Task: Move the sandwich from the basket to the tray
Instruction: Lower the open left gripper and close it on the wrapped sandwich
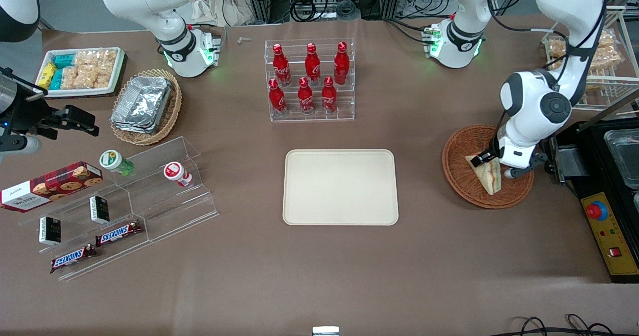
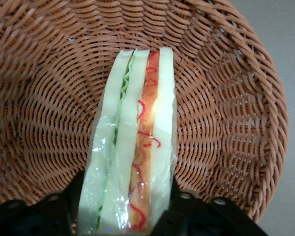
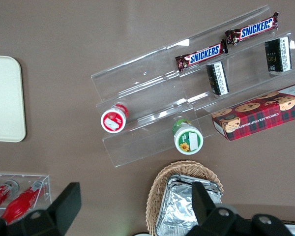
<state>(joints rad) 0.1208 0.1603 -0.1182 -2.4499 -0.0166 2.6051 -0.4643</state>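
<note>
Sandwich (image 1: 486,174) (image 2: 132,147): clear-wrapped wedge lying in the round reddish-brown basket (image 1: 462,149) (image 2: 226,98), layered edge facing the wrist camera, green filling along 1 seam and red along the other. Gripper (image 1: 491,165) (image 2: 125,209): lowered into the basket, 1 finger (image 2: 59,206) on each flank of the wedge, both apparently pressed against the wrap, so clamped on the sandwich. Wedge bottom apparently still resting on the weave; lift-off cannot be confirmed. Tray (image 1: 341,186) (image 3: 5,98): cream-beige, flat on the brown table (image 1: 319,276), well apart from the basket toward the parked arm's end, nothing on it. Clear rack of 6 red bottles (image 1: 309,79): farther from the front camera than the tray.
</note>
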